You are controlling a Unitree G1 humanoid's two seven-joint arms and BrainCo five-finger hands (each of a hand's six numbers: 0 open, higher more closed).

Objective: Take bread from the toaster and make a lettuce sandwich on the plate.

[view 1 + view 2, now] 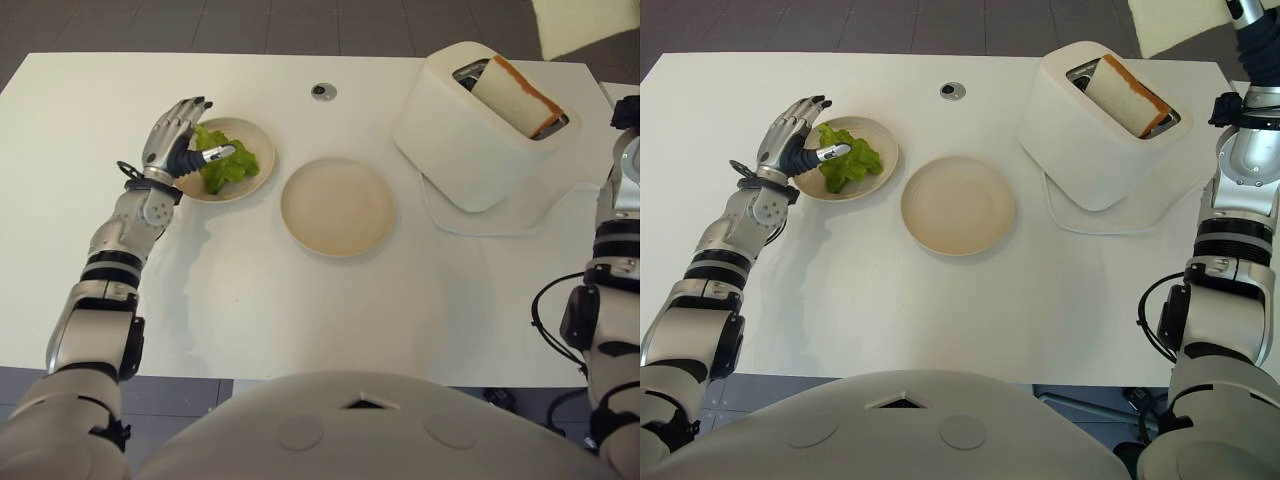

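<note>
You had your right hand (1246, 12) clasping a slice (1180, 25) raised past the table's (300, 320) far right corner, the plate (958, 205) lying to its left at mid-table, while your left hand (178, 135) hung uncurled over the lettuce (232, 160) near the left edge

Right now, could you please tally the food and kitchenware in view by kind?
Plates: 2, the lettuce plate and the empty plate.
Bread slices: 2, the toaster slice and the raised slice at the upper right.
Toaster: 1
Lettuce: 1 pile
Total: 6
</note>
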